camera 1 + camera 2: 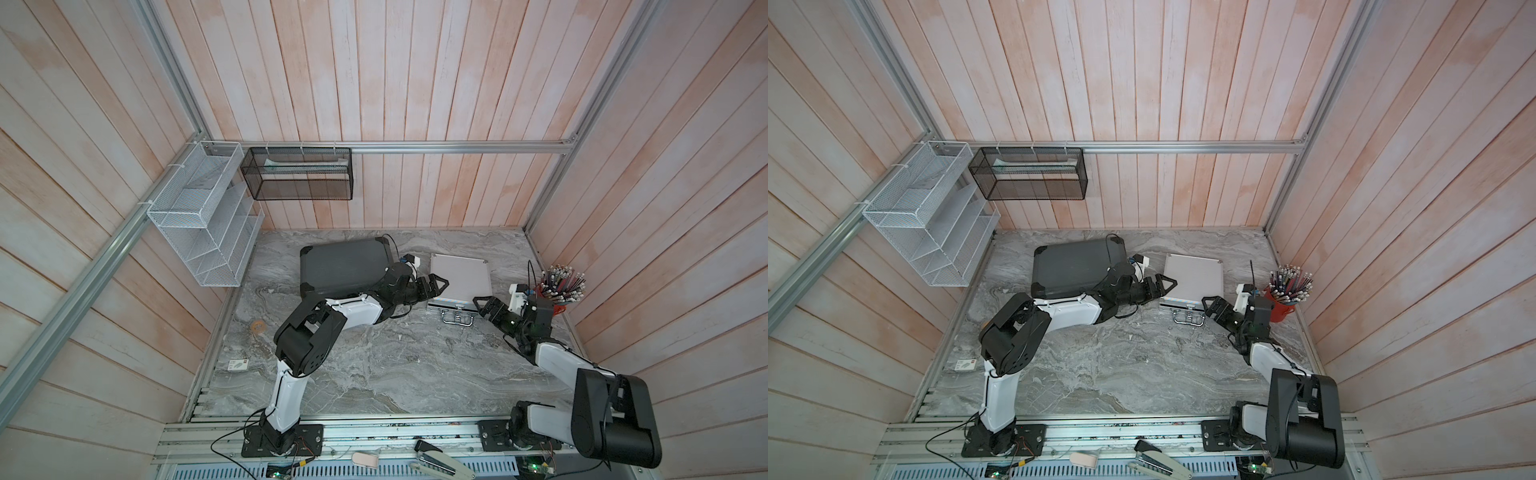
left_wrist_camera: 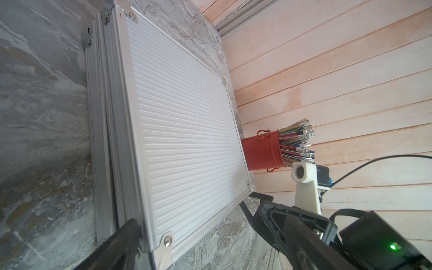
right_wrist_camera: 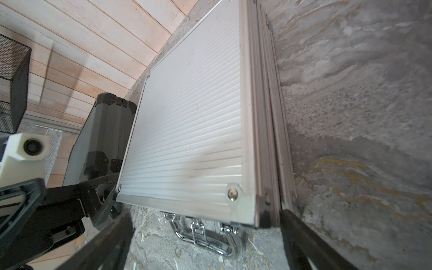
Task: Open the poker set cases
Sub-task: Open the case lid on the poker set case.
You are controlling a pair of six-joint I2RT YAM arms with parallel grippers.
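Hovering my left gripper [image 1: 437, 284], jaws wide, by the front-left corner of the silver case [image 1: 459, 274], I have my right gripper [image 1: 482, 305], also wide, at its front-right corner.

Left arm [image 1: 357, 311] and right arm [image 1: 557, 361] wear white shells, black joints, black cables

Robot lab test cell, aluminium frame rails [image 1: 457, 146], plank walls [image 1: 415, 75], marble-look tabletop [image 1: 374, 365]
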